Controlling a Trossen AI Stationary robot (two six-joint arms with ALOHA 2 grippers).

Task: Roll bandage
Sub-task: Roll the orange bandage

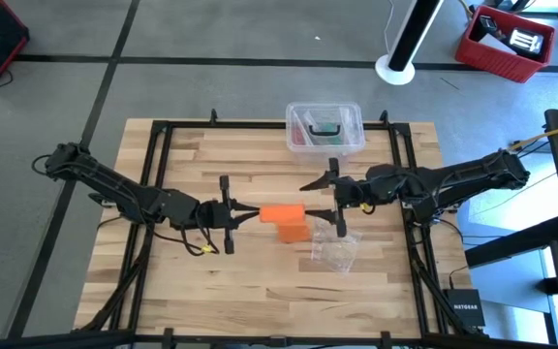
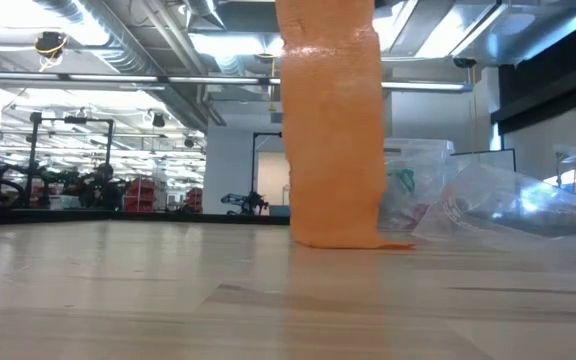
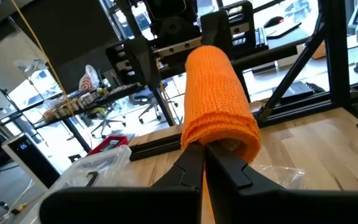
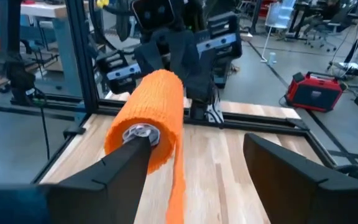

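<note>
The bandage (image 1: 281, 213) is a bright orange roll held level above the table's middle. A loose tail (image 2: 333, 130) hangs from it, and the tail's lower end (image 2: 340, 240) rests on the wood. My left gripper (image 1: 256, 214) comes from the table's left and is shut at the roll's left end (image 3: 219, 134). My right gripper (image 1: 324, 204) stands open at the roll's right end (image 4: 143, 134). Its near finger (image 4: 126, 158) has its tip at that end face, and its far finger (image 4: 284, 171) stands well clear. My left gripper's shut fingers (image 3: 194, 165) run level from the table's left into the roll's open left end (image 3: 229, 144), lying along the roll's axis. The cloth hides what they pinch inside. The roll is lifted clear, with only its hanging tail on the table. Whether my right gripper's near fingertip touches the roll's end, I cannot tell.
A clear plastic box (image 1: 325, 128) with small items stands at the table's far edge. A crumpled clear bag (image 1: 335, 252) lies just near and right of the roll. Black frame rails (image 1: 158, 155) run along the table's sides.
</note>
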